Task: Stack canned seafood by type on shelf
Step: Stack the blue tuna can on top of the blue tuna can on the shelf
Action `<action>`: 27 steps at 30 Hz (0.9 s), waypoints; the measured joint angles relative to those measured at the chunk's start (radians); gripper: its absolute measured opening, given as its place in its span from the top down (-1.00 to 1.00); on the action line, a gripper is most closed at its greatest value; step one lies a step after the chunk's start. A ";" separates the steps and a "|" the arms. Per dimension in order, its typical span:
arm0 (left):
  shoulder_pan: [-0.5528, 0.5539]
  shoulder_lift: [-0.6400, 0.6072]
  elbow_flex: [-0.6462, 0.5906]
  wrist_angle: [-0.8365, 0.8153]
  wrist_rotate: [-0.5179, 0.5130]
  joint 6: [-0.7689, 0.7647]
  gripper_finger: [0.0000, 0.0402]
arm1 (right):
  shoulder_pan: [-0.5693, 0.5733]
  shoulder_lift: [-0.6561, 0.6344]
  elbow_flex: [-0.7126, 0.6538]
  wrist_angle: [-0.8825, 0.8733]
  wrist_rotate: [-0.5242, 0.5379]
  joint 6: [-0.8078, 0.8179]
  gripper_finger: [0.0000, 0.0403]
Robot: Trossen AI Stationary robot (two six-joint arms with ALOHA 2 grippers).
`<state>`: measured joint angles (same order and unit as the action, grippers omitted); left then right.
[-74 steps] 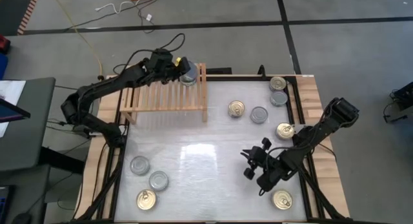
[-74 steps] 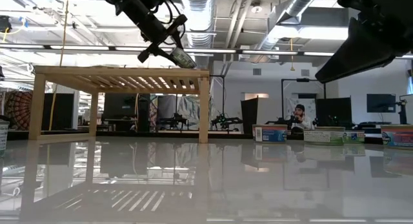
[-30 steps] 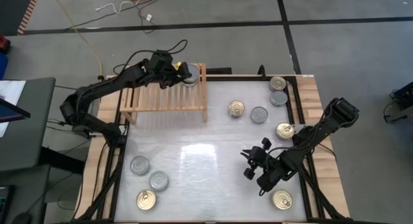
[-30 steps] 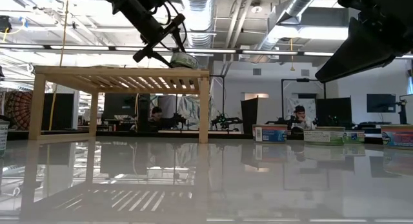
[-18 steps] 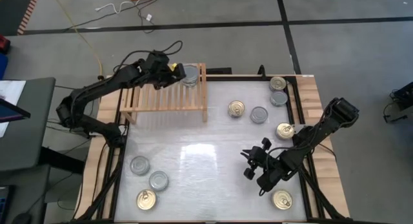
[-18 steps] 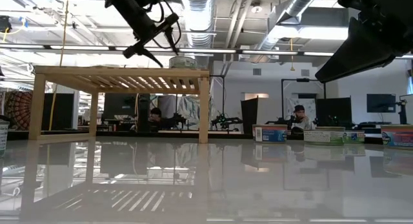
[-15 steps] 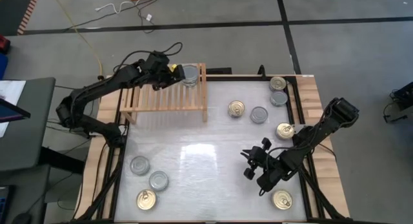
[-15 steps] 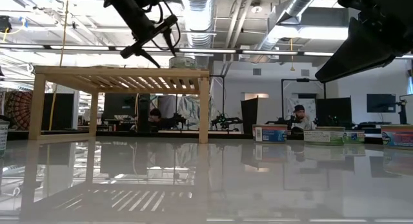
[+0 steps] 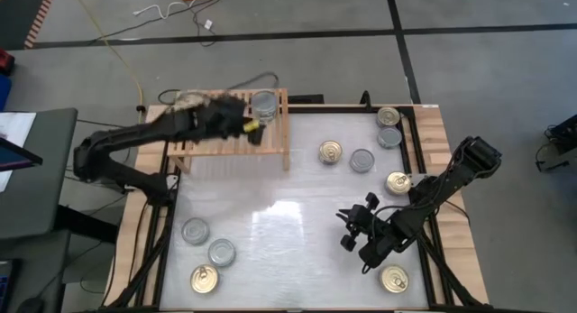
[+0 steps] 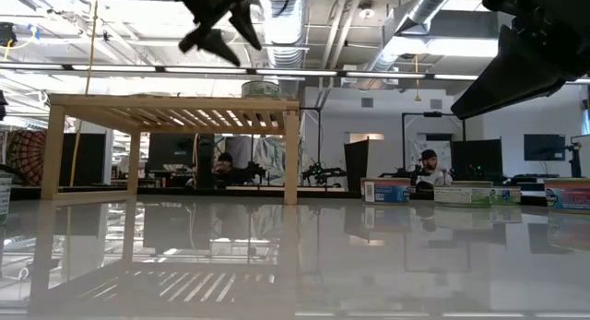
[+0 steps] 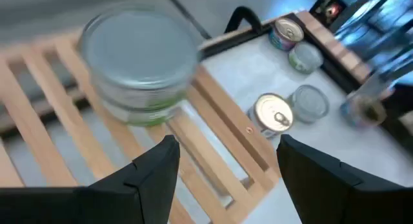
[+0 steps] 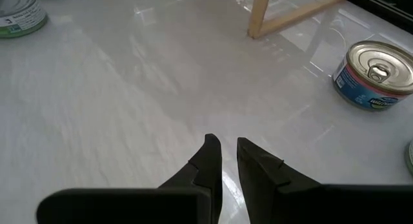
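A silver-topped can (image 9: 263,104) stands upright on its base on the far right corner of the light-wood shelf (image 9: 273,140). It also shows in the left wrist view (image 11: 142,75) and in the low view (image 10: 261,88). My left gripper (image 9: 249,129) is open and empty above the shelf, just on the near side of that can, and its fingers stand wide apart in its wrist view (image 11: 226,159). My right gripper (image 9: 346,228) is slightly open and empty, low over the table at the near right (image 12: 224,153).
Loose cans stand on the white table: gold (image 9: 330,151) and silver (image 9: 361,160) right of the shelf, three more (image 9: 389,126) by the right edge, one gold (image 9: 394,278) at the near right, and three (image 9: 207,254) at the near left.
My left gripper has set the silver-topped can upright on the shelf's far right corner, let go of it, then drawn back toward the left and risen, swinging toward the near edge. The can stays where it was put.
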<state>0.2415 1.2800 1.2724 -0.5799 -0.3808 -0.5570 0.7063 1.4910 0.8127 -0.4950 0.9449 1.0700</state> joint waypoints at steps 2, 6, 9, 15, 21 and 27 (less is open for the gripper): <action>-0.111 0.000 0.000 0.002 -0.128 0.022 -0.24 | 0.000 0.000 0.000 -0.001 -0.008 0.023 0.62; -0.306 0.009 -0.032 0.051 -0.344 0.047 -0.24 | 0.000 0.000 0.000 -0.010 -0.053 0.062 0.62; -0.411 0.001 -0.105 0.093 -0.398 0.060 -0.24 | 0.000 0.000 0.000 -0.009 -0.058 0.091 0.62; -0.567 -0.019 -0.349 0.299 -0.445 0.001 -0.24 | 0.000 0.000 0.000 0.023 -0.058 0.134 0.62; -0.686 -0.020 -0.462 0.455 -0.426 0.044 -0.24 | -0.009 0.000 0.000 0.082 -0.059 0.135 0.62; -0.754 -0.020 -0.462 0.433 -0.363 0.020 -0.24 | -0.023 0.000 0.000 0.123 -0.059 0.135 0.62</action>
<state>-0.5129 1.2602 0.8101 -0.1466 -0.7442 -0.5371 0.6838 1.4910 0.8131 -0.3723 0.8864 1.2045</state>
